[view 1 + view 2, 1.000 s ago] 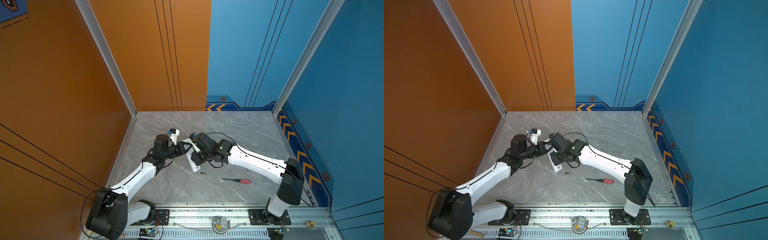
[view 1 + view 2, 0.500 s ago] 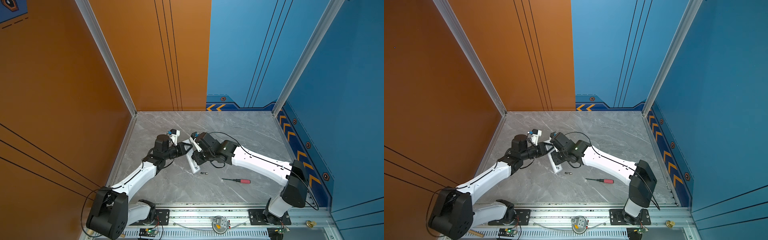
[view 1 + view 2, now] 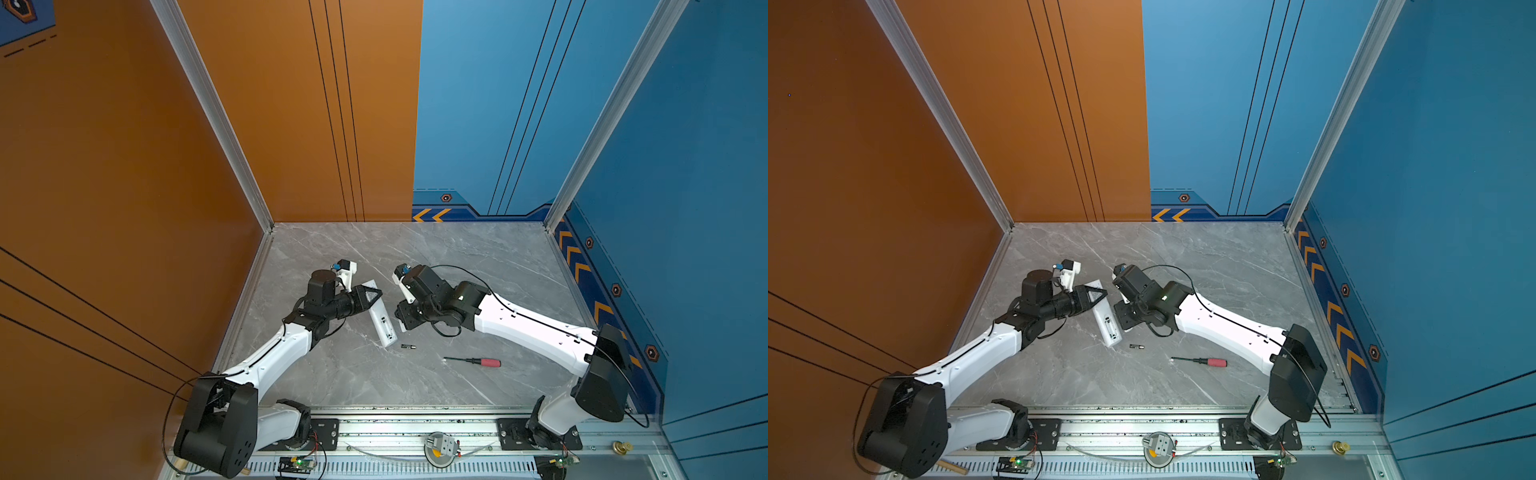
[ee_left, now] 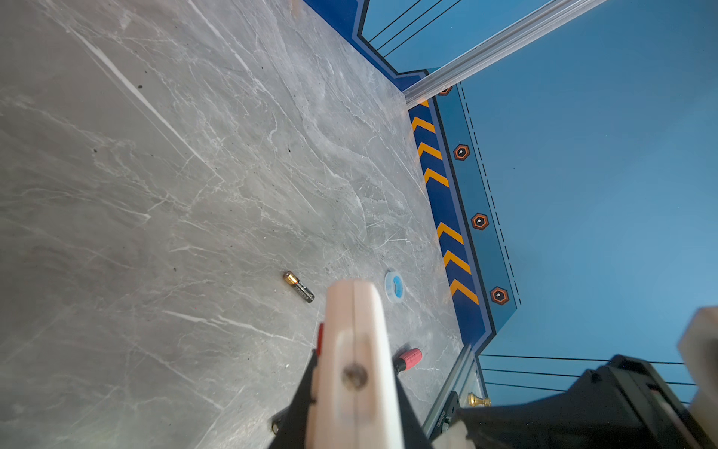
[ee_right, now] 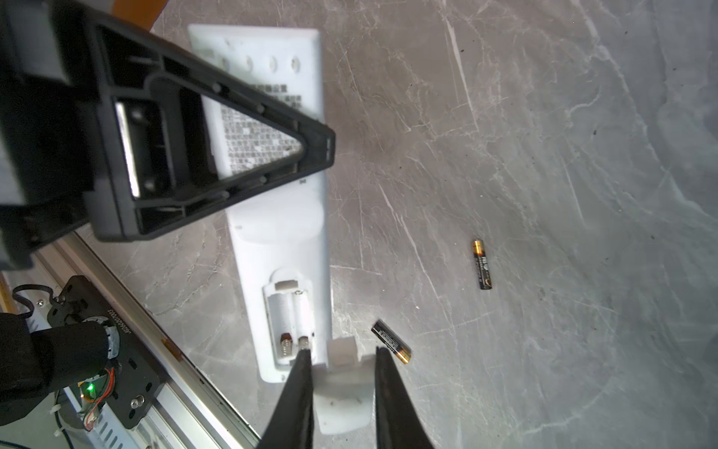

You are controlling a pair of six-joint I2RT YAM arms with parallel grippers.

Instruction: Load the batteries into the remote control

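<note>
Right wrist view: remote [image 5: 279,233] compartment [image 5: 289,315] open, empty; both batteries [image 5: 481,264] lie on tabletop [image 5: 544,155]; right tool [image 5: 344,352] grips cover [image 5: 342,404]; left tool [image 4: 353,289] clenched

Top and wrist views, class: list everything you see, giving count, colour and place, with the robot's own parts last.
remote control: one, white, mid-table, back up, battery bay open and empty
battery cover: one, white, between the right fingers
batteries: two, black with gold ends, loose on the table beside the remote
screwdriver: one, red handle, on the table right of the batteries
table: one, grey marble
arms: two, white and black, from the front rail
left fingers: black, shut on the remote control
right fingers: black, shut on the battery cover
</note>
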